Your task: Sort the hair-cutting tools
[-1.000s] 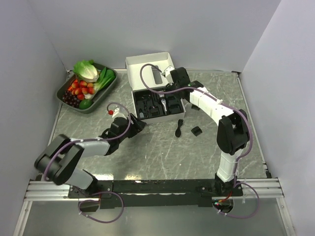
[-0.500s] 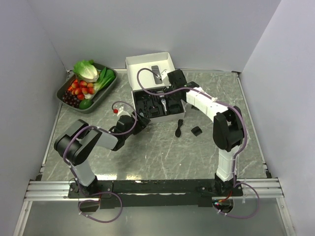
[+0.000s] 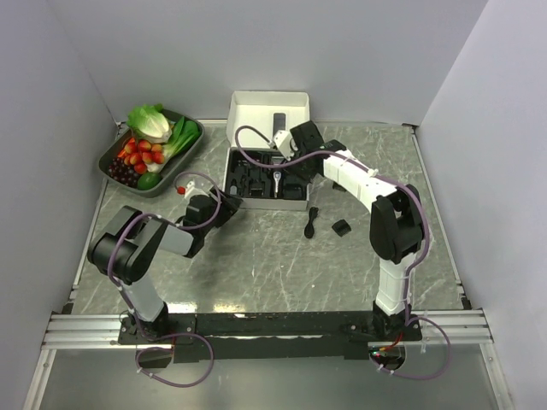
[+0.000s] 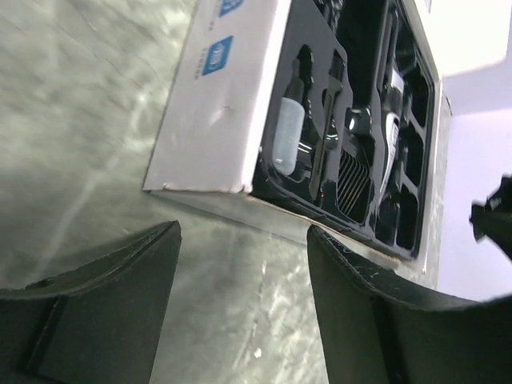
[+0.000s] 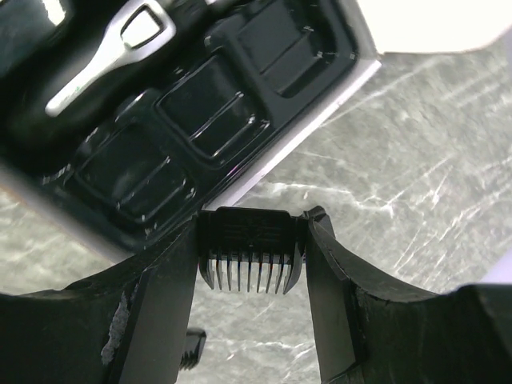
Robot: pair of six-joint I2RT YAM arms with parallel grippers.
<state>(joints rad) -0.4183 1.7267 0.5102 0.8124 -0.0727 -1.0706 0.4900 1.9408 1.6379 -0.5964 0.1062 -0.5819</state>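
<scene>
1. The right gripper is clamped on a comb guard. It pinches the guard by its two ends, so the teeth hang free and point down. That grip probably suits lowering the piece flat into a slot.
2. The guard hangs just off the edge of the black moulded insert, above bare tabletop. The ribbed slots nearest to it seem empty, so one of them is probably its home.
3. The left gripper is spread wide and holds nothing. It sits low at the near corner of the white cardboard box, probably to steady the box while the other arm loads it.
4. The comb guard is a short, matte black plastic bar with a row of thin, evenly spaced teeth along one edge.
5. The hair clipper lies in the middle channel of the insert, slim and black with a bright silver part. A small pale bottle sits in a slot near the box's corner.
6. Two pieces lie loose on the tabletop in front of the box. One is a thin black brush-like tool. Just beside it is a stubby black attachment, and both are yet to be put away.
</scene>
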